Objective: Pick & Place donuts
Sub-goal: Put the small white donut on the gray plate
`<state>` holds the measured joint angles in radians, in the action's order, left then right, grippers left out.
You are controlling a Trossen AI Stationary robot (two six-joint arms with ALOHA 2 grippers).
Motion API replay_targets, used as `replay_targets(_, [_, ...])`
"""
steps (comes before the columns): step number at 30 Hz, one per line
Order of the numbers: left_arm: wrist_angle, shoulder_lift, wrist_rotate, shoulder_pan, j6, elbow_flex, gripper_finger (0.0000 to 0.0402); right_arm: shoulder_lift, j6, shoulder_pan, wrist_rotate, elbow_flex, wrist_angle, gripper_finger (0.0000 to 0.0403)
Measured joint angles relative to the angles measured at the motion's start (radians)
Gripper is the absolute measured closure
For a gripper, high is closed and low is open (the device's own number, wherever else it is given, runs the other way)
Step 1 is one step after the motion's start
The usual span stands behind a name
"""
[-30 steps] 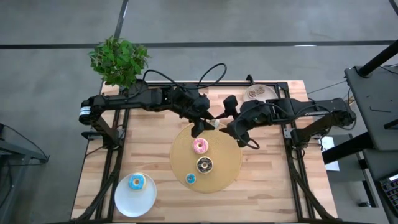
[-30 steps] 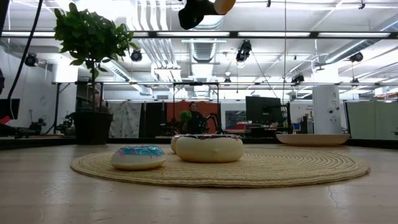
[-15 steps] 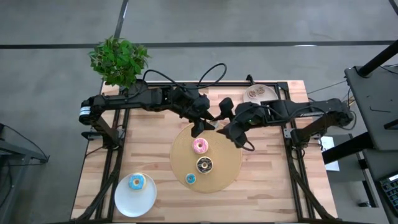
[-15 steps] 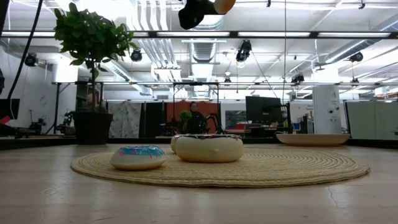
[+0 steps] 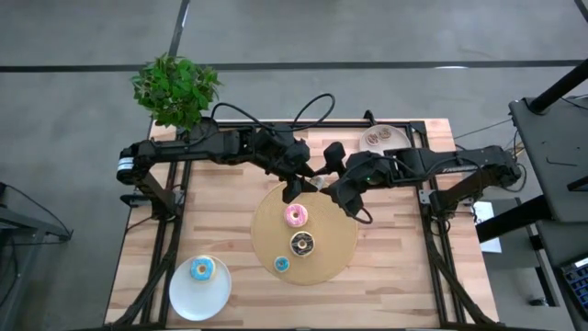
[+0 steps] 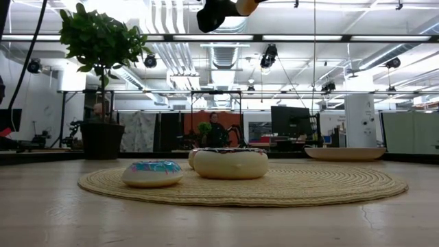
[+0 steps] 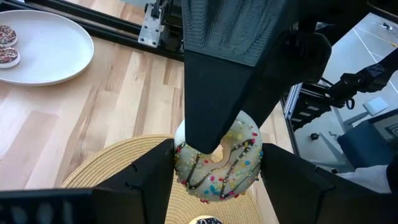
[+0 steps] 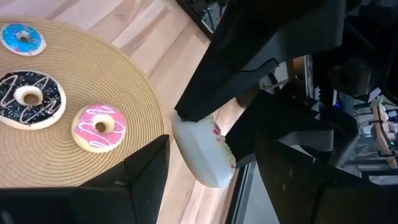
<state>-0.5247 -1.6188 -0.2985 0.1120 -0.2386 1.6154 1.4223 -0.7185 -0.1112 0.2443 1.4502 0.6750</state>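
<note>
A cream donut with chocolate drizzle and sprinkles hangs above the far edge of the round woven mat. My left gripper is shut on it. My right gripper is open; its fingers stand on either side of the donut's flat faces, one of them in front of the iced face, and I see no touch. On the mat lie a pink donut, a chocolate donut and a small blue donut. A light blue donut lies on a white plate. My left gripper pinches the cream donut between its two fingers, on opposite sides of the outer rim. The fingers come from the table's left, slanting downward. The donut stands on edge with its iced face toward the wrist, lifted clear of the mat.
A second white plate with small donuts stands at the table's far right. A potted plant stands at the far left corner. Bare wood lies to the mat's left and right.
My right gripper has edged toward the table's left, closer around the donut that my left gripper holds. The donut has stayed in place.
</note>
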Motion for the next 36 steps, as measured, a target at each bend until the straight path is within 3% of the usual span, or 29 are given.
replay_targets(6, [0.000, 0.000, 0.000, 0.000, 0.000, 0.000, 0.0200, 0.000, -0.018, 0.000, 0.000, 0.000, 0.000, 0.0186])
replay_targets(22, [0.000, 0.000, -0.027, 0.000, -0.002, 0.000, 0.0200, 0.000, -0.027, 0.000, -0.014, 0.000, 0.001, 0.0272])
replay_targets(36, [0.000, 0.000, -0.028, 0.002, -0.002, 0.000, 0.0200, 0.000, -0.023, 0.000, -0.016, 0.000, 0.001, 0.0298])
